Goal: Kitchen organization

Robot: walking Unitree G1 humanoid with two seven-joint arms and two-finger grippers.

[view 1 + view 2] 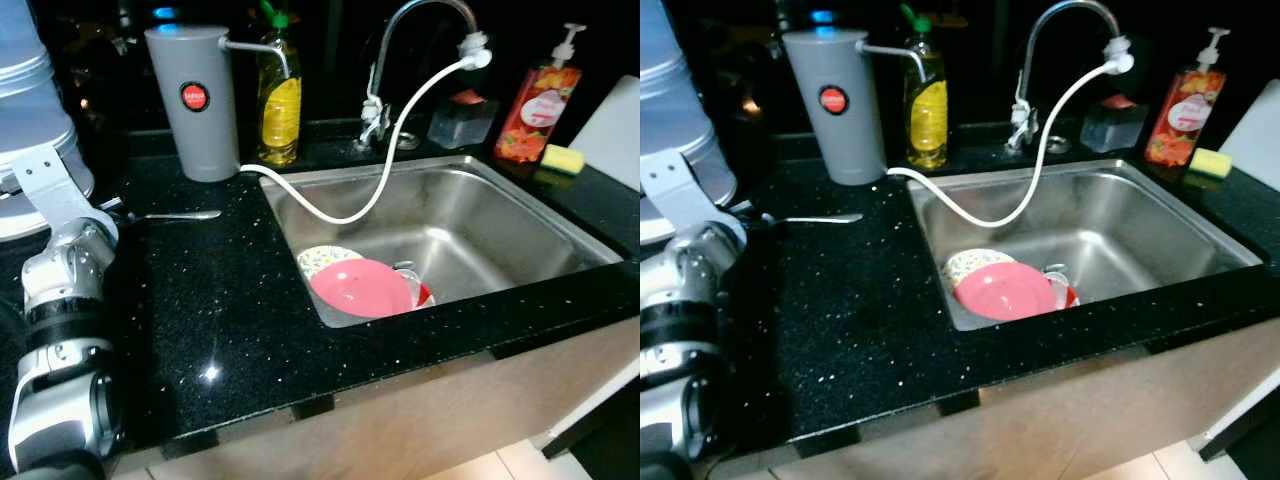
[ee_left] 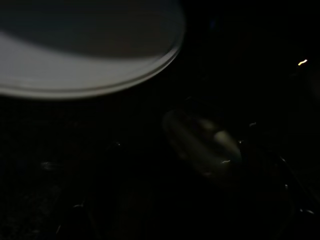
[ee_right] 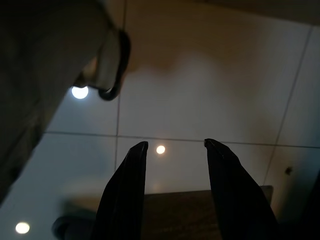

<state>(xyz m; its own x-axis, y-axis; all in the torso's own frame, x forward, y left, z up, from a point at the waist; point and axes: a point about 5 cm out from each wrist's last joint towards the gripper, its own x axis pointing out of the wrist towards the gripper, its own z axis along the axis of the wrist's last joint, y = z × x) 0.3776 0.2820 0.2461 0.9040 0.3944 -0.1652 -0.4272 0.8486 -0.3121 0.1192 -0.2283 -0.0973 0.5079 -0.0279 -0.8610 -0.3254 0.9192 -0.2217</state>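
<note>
A metal spoon [image 1: 180, 215] lies on the black counter [image 1: 230, 330], left of the sink. My left arm [image 1: 60, 290] reaches over the counter's left side, with its gripper [image 1: 112, 208] low by the spoon's near end, dark against the stone. The dim left wrist view looks at the spoon's bowl [image 2: 205, 145] under a white rim [image 2: 75, 65]. A pink plate [image 1: 362, 287], a patterned bowl [image 1: 325, 258] and a glass [image 1: 410, 275] lie in the steel sink [image 1: 500, 230]. My right gripper [image 3: 175, 145] hangs open over pale floor tiles.
A grey filter canister [image 1: 195, 100] and a yellow soap bottle [image 1: 280, 110] stand behind the sink's left corner. A white hose [image 1: 400, 150] runs from the faucet [image 1: 420, 30] to the canister. A red dispenser [image 1: 540, 110] and yellow sponge [image 1: 563, 158] sit far right. A white container [image 1: 30, 110] stands at the left.
</note>
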